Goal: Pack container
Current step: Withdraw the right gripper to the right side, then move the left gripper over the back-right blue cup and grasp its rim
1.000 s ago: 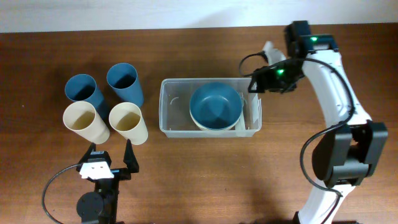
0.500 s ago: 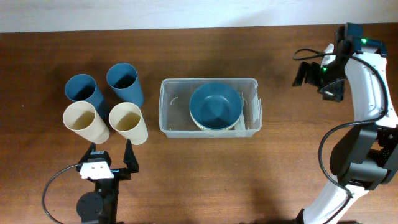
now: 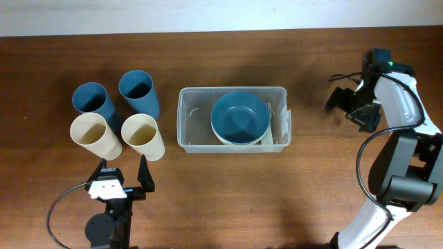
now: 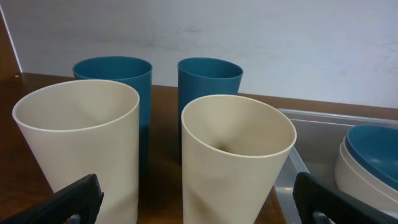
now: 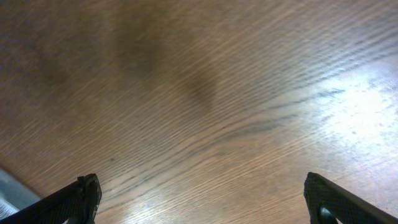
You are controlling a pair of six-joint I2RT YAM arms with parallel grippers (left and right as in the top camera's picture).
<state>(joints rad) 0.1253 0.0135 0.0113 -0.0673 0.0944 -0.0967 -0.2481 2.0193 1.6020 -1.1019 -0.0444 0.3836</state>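
Withdrawn from the container (image 3: 192,116), my right gripper (image 3: 342,104) is hovering at right of frame, jaws apart, empty, likely clearing access.

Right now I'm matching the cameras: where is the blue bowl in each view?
Overhead: blue bowl at centre, inside the container.
Left wrist: blue bowl at the right edge.
Right wrist: not in it.
Shared landmark: container rim, in overhead and left wrist.
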